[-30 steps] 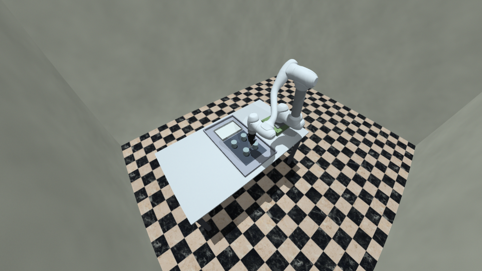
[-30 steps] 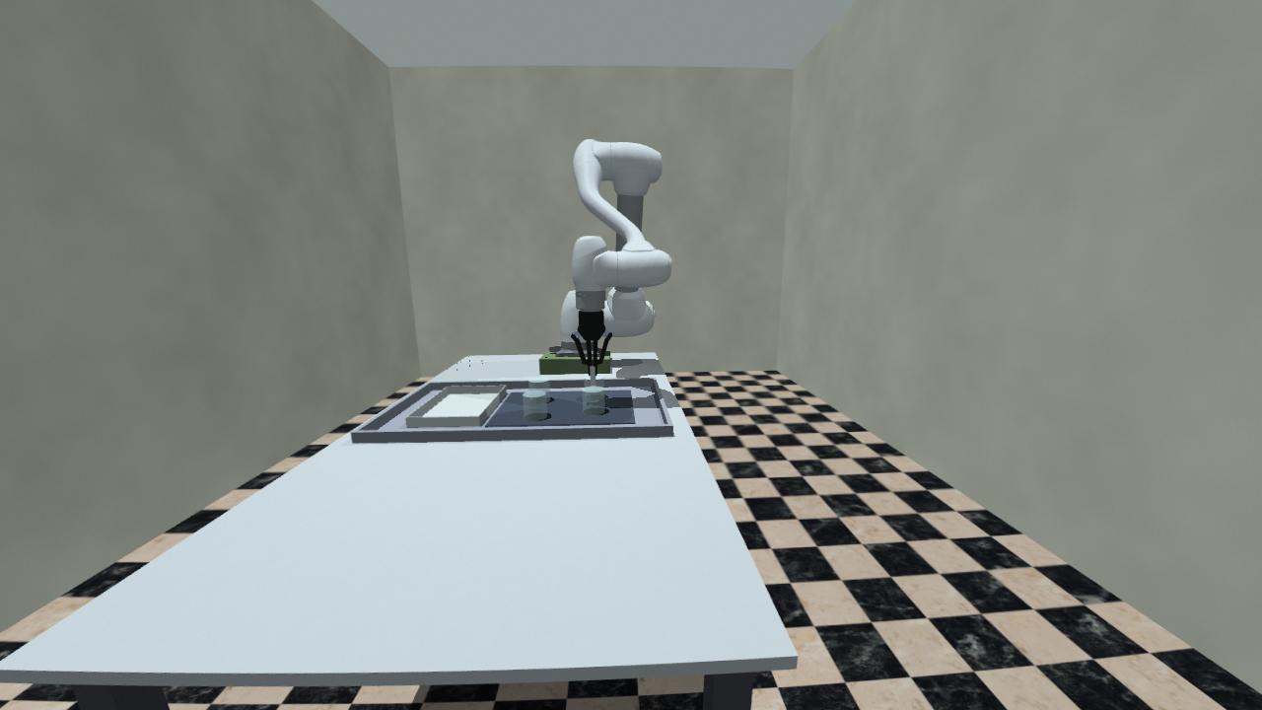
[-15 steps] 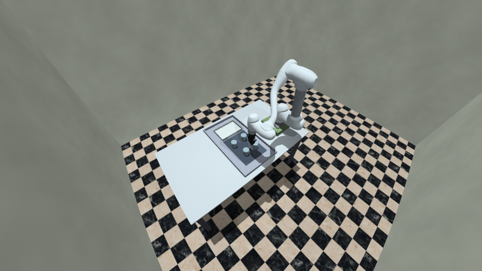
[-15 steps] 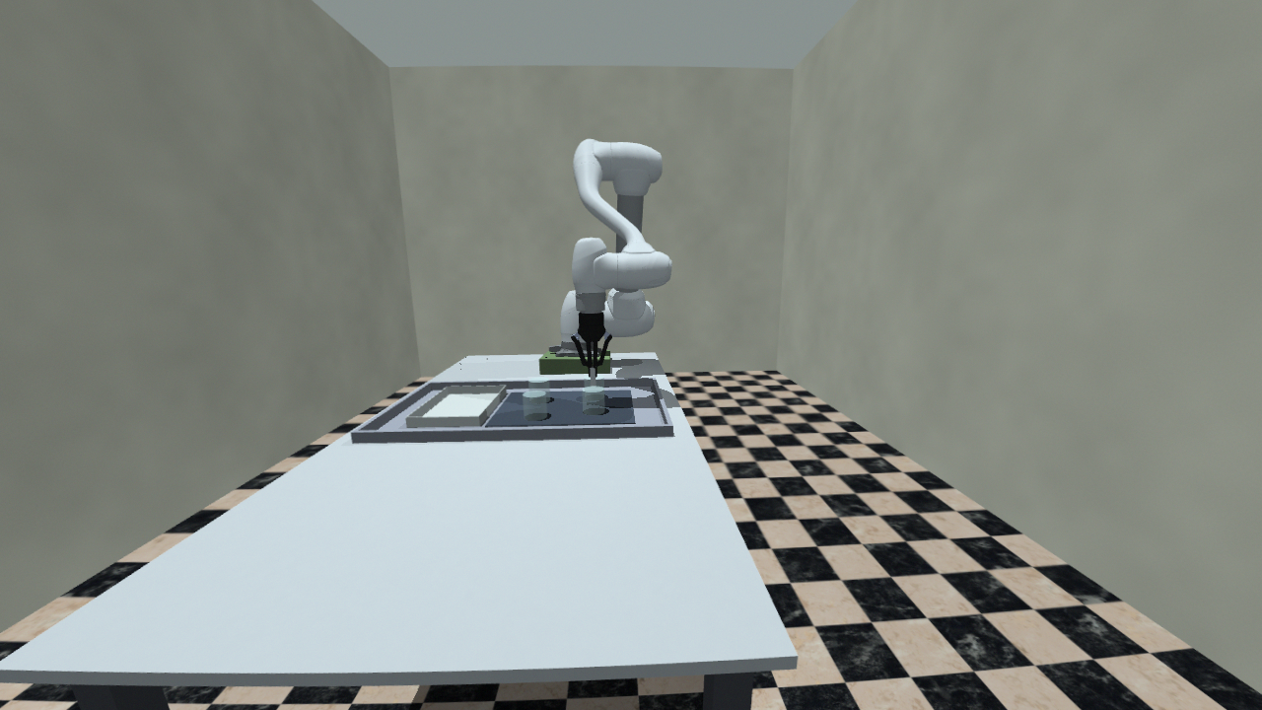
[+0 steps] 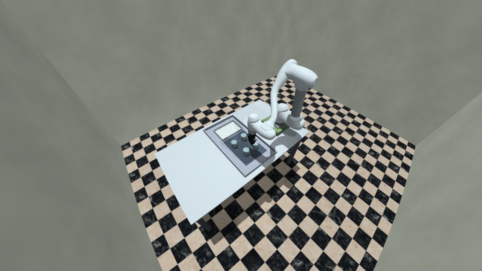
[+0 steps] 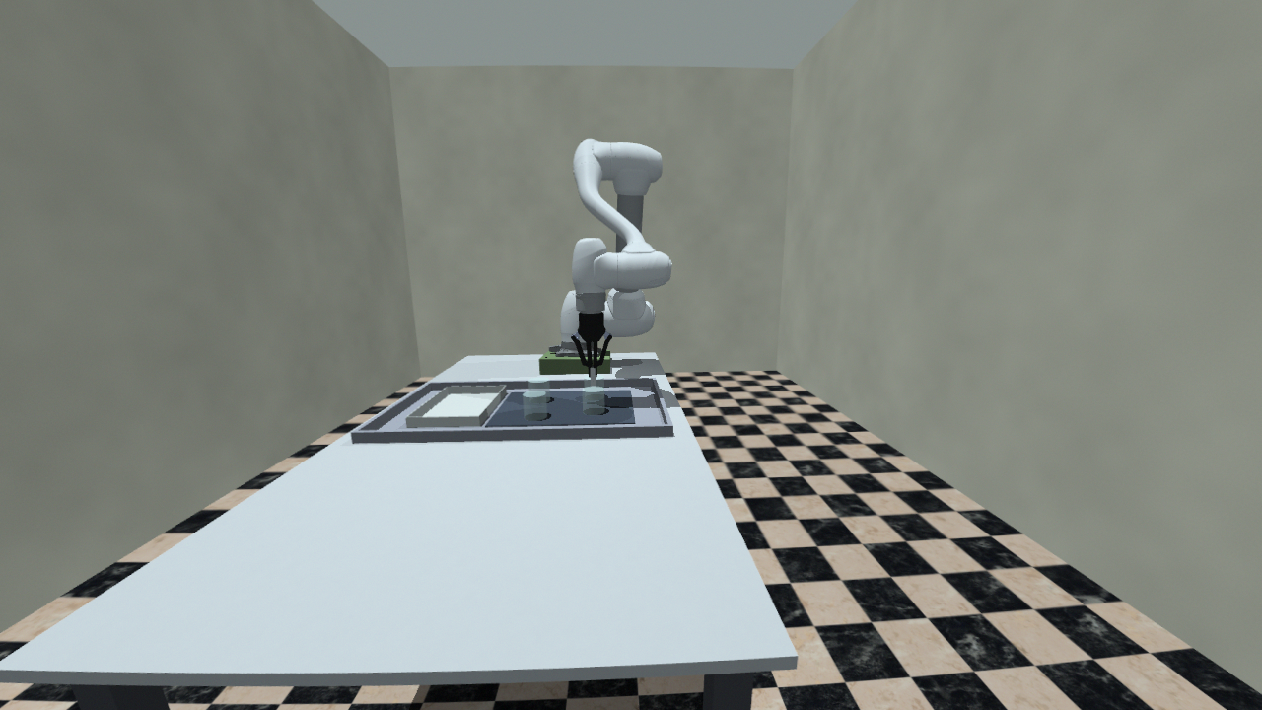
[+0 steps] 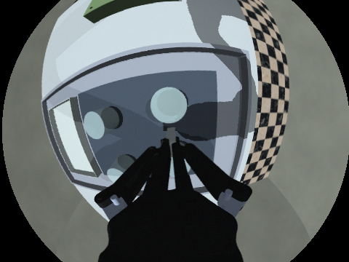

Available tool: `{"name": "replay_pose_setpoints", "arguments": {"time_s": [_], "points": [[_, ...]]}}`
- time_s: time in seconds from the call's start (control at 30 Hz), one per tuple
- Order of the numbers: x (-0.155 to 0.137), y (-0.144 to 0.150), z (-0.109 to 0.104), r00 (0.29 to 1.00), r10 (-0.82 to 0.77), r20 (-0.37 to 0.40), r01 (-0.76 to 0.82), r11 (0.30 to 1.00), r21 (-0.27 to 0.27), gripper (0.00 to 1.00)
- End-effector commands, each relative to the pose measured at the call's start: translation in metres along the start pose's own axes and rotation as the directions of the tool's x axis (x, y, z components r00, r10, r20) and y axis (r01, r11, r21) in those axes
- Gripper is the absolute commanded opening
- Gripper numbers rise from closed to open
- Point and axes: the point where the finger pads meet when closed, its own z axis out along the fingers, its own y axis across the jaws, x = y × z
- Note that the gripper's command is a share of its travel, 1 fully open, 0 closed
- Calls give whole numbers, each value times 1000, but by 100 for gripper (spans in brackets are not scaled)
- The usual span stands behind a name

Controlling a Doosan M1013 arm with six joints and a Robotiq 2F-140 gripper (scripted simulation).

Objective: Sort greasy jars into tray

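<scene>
Your tool (image 5: 251, 145) (image 6: 593, 374) (image 7: 171, 133): fully closed, pointing down, with nothing between its fingers.
Tool position: you have the tips between the two jars farther from the tray; whether they touch either, you cannot tell.
Tray (image 5: 228, 130) (image 6: 456, 405) (image 7: 73, 138): beside the mat, holding none of your jars.
Mat (image 5: 235, 153) (image 6: 564, 416) (image 7: 138, 87): dark, with all four jars upright on it.
Tray-side jars: you see the base-side jar (image 5: 243, 137) (image 6: 538, 386) (image 7: 94, 125) and the outer jar (image 5: 234, 144) (image 6: 534, 405) (image 7: 116, 175).
Far-side jars: you see the near-base jar (image 5: 255, 145) (image 7: 169, 105) and the front jar (image 5: 246, 151) (image 6: 594, 400) (image 7: 172, 167), which the fingers partly cover in your wrist view.
Grease: you cannot tell by looking.
Rimmed surround (image 5: 245, 173) (image 6: 512, 433) (image 7: 145, 51): around your mat and tray, on the bench (image 5: 192, 181) (image 6: 441, 547) (image 7: 145, 36).
Arm (image 5: 274, 90) (image 6: 589, 185): bent above the bench, rising from your green base block (image 5: 282, 130) (image 6: 564, 363) (image 7: 109, 8).
</scene>
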Motion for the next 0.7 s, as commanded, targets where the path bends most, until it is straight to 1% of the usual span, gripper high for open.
{"name": "replay_pose_setpoints", "arguments": {"time_s": [0.0, 0.67], "points": [[0, 0, 0, 1000, 0, 0, 0, 1000, 0, 0], [3, 0, 0, 1000, 0, 0, 0, 1000, 0, 0]]}}
